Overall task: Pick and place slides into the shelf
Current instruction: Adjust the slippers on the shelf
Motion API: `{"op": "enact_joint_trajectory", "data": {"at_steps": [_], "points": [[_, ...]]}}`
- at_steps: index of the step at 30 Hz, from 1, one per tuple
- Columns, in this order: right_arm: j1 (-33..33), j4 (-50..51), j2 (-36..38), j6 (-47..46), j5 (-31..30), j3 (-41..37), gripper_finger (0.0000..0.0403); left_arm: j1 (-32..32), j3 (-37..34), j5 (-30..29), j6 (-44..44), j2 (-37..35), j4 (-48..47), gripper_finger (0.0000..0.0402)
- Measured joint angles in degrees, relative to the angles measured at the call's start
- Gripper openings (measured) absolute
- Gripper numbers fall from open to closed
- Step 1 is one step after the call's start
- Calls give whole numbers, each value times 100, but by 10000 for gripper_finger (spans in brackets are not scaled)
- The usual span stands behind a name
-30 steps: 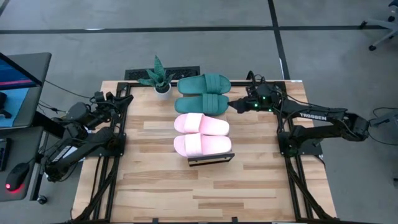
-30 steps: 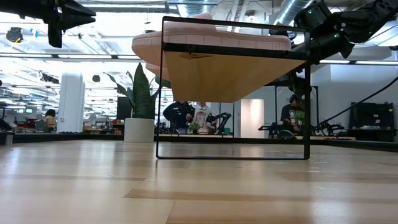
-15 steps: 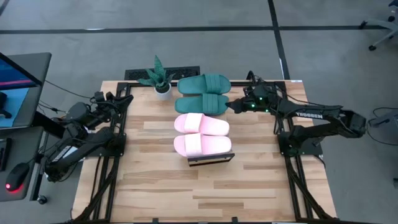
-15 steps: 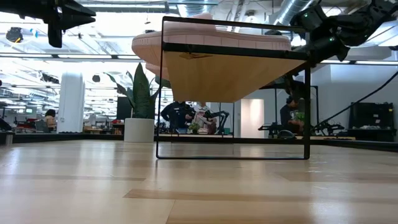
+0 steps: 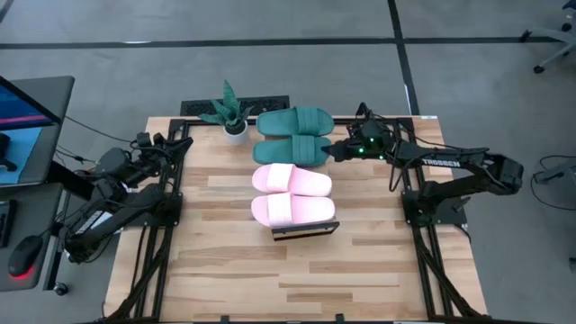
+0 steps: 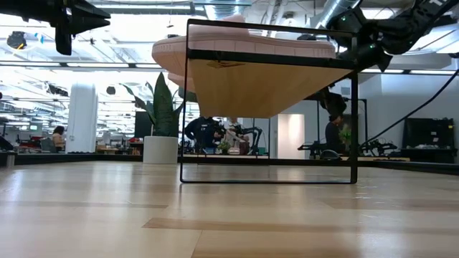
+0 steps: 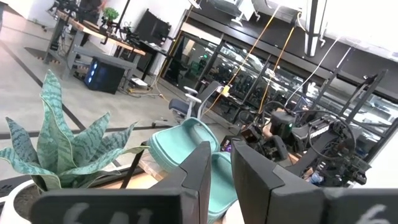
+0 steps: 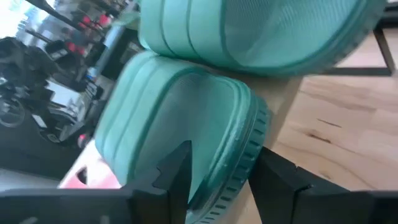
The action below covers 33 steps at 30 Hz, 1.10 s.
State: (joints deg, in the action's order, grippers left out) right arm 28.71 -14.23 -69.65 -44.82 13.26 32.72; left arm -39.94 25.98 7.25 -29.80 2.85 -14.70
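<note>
Two pink slides (image 5: 291, 194) lie side by side on the shelf's plank top (image 6: 269, 86); its dark frame (image 5: 306, 230) shows at the near end. Two dark green slides (image 5: 295, 120) (image 5: 292, 149) lie beyond them in the same row. My right gripper (image 5: 334, 151) is at the nearer green slide's right end (image 8: 205, 124), closing on it. My left gripper (image 7: 221, 180) waits raised by the table's left edge (image 5: 169, 142), its fingers a narrow gap apart with nothing between them. My right gripper has the nearer green slide's right end between its two fingers. One finger (image 8: 180, 168) is on the footbed, the other (image 8: 273, 180) against the sole's ribbed rim (image 8: 252, 146). It comes from the table's right, slanting slightly down, along the slide. The slide lies flat where it was.
A small potted plant (image 5: 232, 117) stands at the far edge, just left of the green slides. Bare wooden table (image 5: 297, 279) lies on the near side of the shelf. A desk with a monitor (image 5: 27, 117) and a mouse stands off the table's left.
My right gripper has moved a little toward the table's left and slightly down, onto the right end of the nearer green slide. No slide has moved.
</note>
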Motion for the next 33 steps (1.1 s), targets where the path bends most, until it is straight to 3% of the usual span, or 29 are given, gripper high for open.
{"op": "enact_joint_trajectory", "data": {"at_steps": [13,33], "points": [[4,352,2,68,252,23,73,0,0,6,0,0,-1,51],[12,433,154,26,591,25,70,2,0,8,-68,0,-2,51]]}}
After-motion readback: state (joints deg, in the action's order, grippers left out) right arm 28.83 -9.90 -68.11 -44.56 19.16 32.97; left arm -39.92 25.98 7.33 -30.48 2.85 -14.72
